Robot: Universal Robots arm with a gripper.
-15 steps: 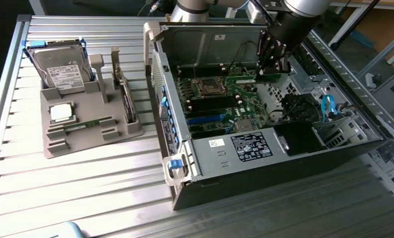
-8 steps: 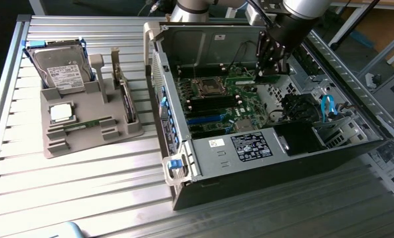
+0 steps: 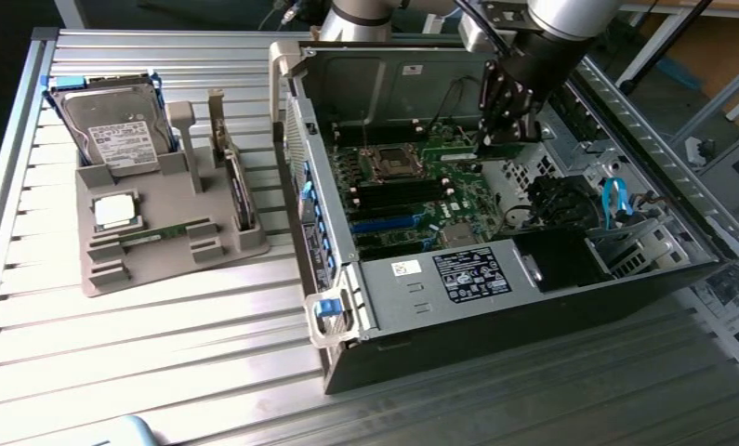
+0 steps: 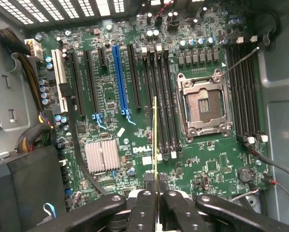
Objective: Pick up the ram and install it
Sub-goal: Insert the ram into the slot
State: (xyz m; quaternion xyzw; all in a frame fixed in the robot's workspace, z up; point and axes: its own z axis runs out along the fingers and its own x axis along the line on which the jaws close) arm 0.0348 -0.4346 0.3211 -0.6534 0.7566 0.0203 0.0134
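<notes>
Hand grips ram above mobo

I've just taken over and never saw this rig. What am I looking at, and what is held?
A robot arm works over an open computer case on a slatted table. The exterior view looks on from off the arm; the wrist view looks past the tool at the motherboard. The tool is shut on the ram, seen edge-on by the black memory slots. Beside the case, a grey holder carries a hard drive and a CPU chip.
</notes>
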